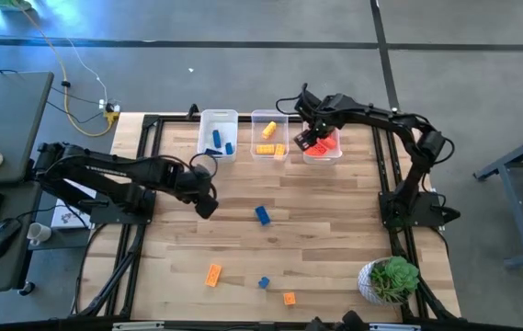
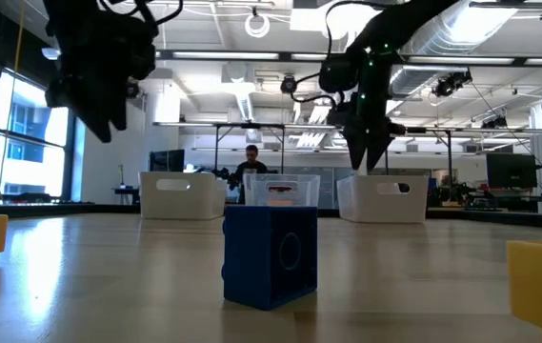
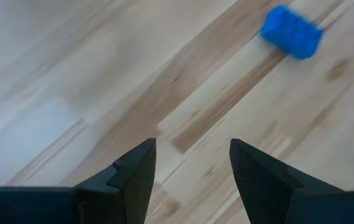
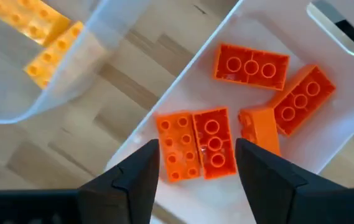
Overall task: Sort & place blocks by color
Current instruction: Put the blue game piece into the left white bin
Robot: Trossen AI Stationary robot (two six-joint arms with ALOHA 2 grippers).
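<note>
My right pincer gapes empty over the red bin. My left pincer hangs open above the bench; I should centre over the blue block, then descend straight.

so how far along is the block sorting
Mostly done: blue blocks sit in the left bin, yellow ones in the middle bin and red ones in the right bin. The right end effector hangs open and empty over the reds. The left end effector, open, faces a loose blue block. Two orange-yellow blocks and two blue ones remain.
</note>
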